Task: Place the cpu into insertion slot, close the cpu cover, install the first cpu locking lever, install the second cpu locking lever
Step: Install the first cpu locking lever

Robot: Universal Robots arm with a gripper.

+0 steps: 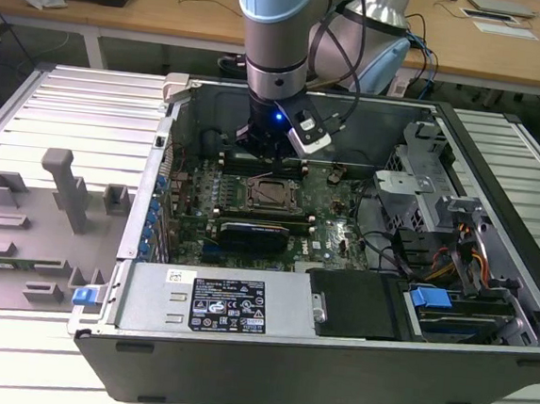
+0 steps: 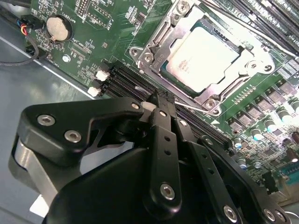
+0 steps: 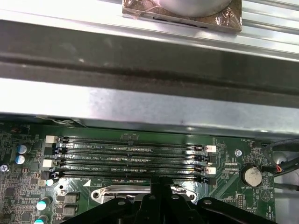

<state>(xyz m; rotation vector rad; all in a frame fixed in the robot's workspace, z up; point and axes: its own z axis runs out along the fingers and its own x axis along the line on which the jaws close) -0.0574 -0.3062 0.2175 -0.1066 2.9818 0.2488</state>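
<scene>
Now, the arm (image 1: 277,32) reaches down into the open computer case (image 1: 266,353), which sits in the middle of the exterior view on a slatted metal counter (image 1: 79,110). A grey moulded fixture (image 1: 41,229) lies on that counter toward the exterior view's left.

Look at the second wrist view: the end effector (image 2: 159,99) is clenched, its black fingertips (image 2: 155,100) drawn tight together. Whether they pinch anything, I cannot tell. The tips hang over the long black memory slots (image 2: 126,79), just beside the socket's nearest edge, where a thin metal lever rod (image 2: 187,99) runs. In the first wrist view the same tips (image 3: 163,181) meet just beside the last memory slot.

And there's the cpu (image 2: 203,55), already seated: a flat square chip with a pale silvery-beige top and faint print on its face (not legible enough to bother with). It lies level inside the insertion slot (image 1: 249,191), which sits in the middle of the green motherboard (image 2: 98,28). The cpu cover (image 2: 238,70), a thin silvery frame, is down flat around the chip, and the beige top shows through its big square window. Whether the locking levers are latched, I cannot tell.

Off to one side on the board sits a round silver coin battery (image 2: 59,28).
</scene>
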